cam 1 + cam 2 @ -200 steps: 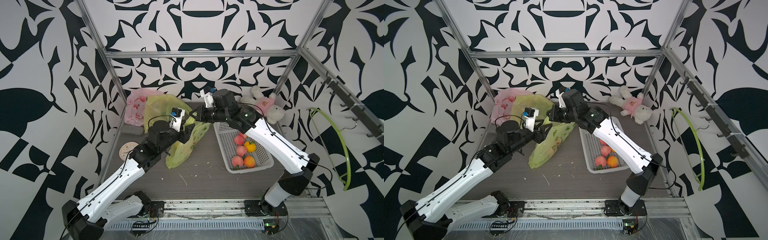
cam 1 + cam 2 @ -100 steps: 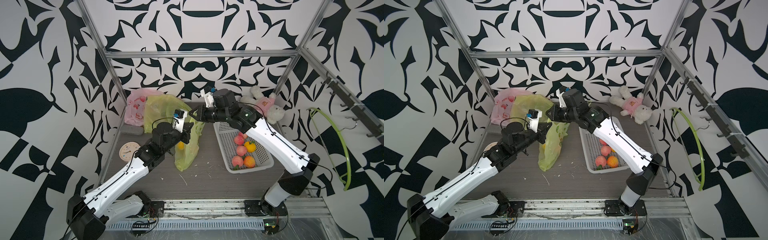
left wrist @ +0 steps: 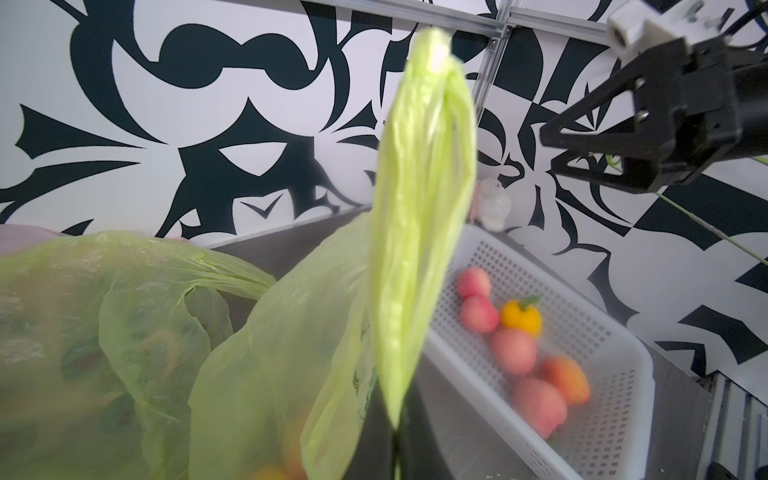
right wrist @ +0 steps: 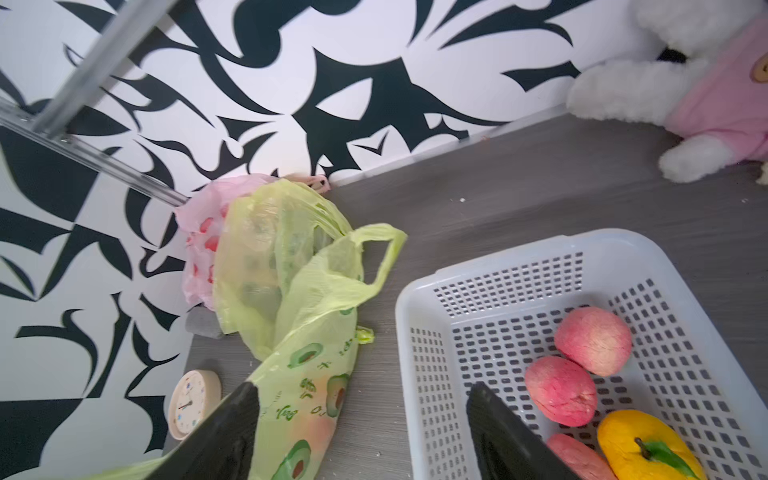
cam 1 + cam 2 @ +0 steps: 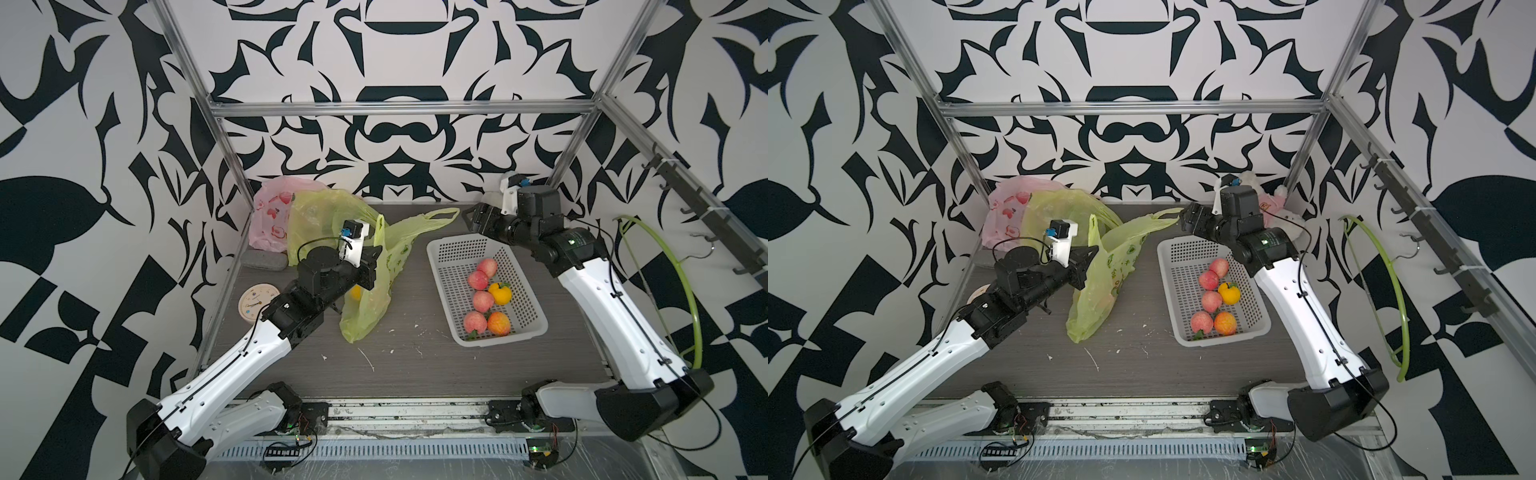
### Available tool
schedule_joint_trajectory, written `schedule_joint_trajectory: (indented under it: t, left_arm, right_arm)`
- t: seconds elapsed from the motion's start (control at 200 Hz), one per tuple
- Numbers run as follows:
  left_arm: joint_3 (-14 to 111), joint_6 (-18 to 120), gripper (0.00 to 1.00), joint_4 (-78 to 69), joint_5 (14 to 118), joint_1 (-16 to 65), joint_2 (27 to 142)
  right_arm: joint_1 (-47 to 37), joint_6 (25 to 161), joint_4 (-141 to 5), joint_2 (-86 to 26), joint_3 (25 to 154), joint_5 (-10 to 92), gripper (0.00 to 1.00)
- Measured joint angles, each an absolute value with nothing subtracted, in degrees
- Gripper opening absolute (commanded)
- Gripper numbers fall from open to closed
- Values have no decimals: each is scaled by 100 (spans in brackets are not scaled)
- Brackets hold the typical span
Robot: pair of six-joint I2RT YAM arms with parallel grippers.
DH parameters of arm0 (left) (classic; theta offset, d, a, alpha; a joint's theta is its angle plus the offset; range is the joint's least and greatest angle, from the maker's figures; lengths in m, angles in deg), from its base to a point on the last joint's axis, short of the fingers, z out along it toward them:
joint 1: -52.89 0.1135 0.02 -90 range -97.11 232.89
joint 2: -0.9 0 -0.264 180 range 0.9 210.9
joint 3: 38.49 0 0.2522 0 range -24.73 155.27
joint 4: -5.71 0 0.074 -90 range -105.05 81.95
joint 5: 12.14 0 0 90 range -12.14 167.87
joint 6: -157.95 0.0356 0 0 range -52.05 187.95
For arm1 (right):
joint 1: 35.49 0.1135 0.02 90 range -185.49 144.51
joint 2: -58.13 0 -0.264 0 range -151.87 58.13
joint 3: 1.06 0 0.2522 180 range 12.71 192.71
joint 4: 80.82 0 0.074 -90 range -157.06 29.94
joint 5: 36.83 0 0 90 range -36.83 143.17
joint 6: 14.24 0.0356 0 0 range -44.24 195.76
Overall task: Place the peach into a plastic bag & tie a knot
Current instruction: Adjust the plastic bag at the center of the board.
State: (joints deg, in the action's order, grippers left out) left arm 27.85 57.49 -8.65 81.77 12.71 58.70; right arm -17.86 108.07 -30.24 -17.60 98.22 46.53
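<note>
The green plastic bag (image 5: 374, 303) (image 5: 1100, 291) printed with avocados stands mid-table. My left gripper (image 5: 374, 262) (image 5: 1093, 252) (image 3: 395, 453) is shut on one of its handles (image 3: 419, 208), which sticks up past the jaws. The bag's other handle (image 5: 432, 218) (image 4: 386, 249) hangs free toward the right. A round orange-pink fruit, the peach (image 5: 355, 292), shows dimly through the bag's wall. My right gripper (image 5: 471, 220) (image 5: 1185, 218) (image 4: 363, 390) is open and holds nothing. It hovers over the back of the white basket (image 5: 498, 337) (image 4: 415, 291), apart from the free handle.
The basket holds several peaches (image 5: 478, 279) and a yellow pepper (image 5: 500, 293). A second green bag (image 5: 316, 216) and a pink bag (image 5: 270, 212) lie at the back left, with a grey block (image 5: 266, 259) and a small clock (image 5: 257, 300). A plush toy (image 5: 1275, 208) sits back right.
My right gripper opened, let go of the bag's handle and drew back to the right. My left gripper shut on the other handle and the bag swung more upright.
</note>
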Motion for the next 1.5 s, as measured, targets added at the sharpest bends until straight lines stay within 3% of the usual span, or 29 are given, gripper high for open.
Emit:
schedule_joint_trajectory:
  t: [0.115,0.44,0.655,0.985,1.13,1.355,1.5]
  left_arm:
    - [2785,5749,0,-964,8177,1273,5870]
    - [2789,5749,0,-1051,8177,1275,5870]
    - [2791,5749,0,-1051,8183,1275,5870]
    - [2798,5749,0,-1066,8192,1275,5857]
    - [2798,5749,0,-1130,8192,1275,5767]
    - [2798,5749,0,-1337,8205,1275,5614]
    - [2872,5747,0,-1715,8319,1328,5413]
  right_arm:
    - [-1897,10772,-3052,-2116,9737,4531,78]
    - [-2002,10890,-3463,-2807,9741,4138,59]
    - [-2004,11037,-3527,-2997,9757,3996,56]
    - [-2004,11157,-3647,-3012,9757,3923,43]
    - [-2004,11177,-3691,-3139,9794,3899,30]
    - [-2004,11070,-3741,-3322,9844,3812,0]
    - [-1952,10678,-3789,-3231,9975,3565,0]
